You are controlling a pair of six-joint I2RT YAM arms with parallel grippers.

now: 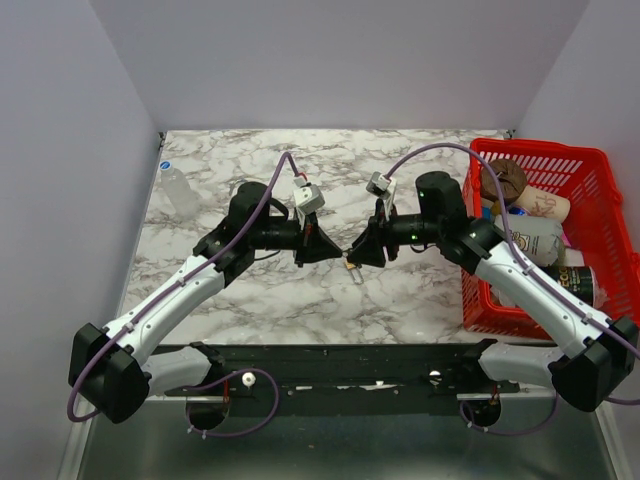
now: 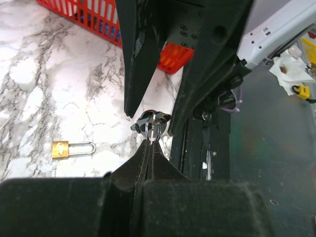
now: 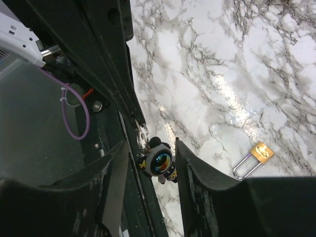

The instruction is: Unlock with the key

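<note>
This is a robot test cell in a lab. In the top view, plain pale walls fill the upper quarter of the frame and close in on three sides of a marble-patterned table top. Along the bottom a black mounting rail carries the left arm and right arm, with purple cables looping off them. At the right edge, a red plastic basket holds assorted props.

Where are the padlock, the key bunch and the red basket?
padlock [image 2: 60,149]: left wrist view, brass body.
key bunch [image 3: 160,163]: right wrist view, round charm.
red basket [image 1: 540,147]: top view, far rim.
</note>
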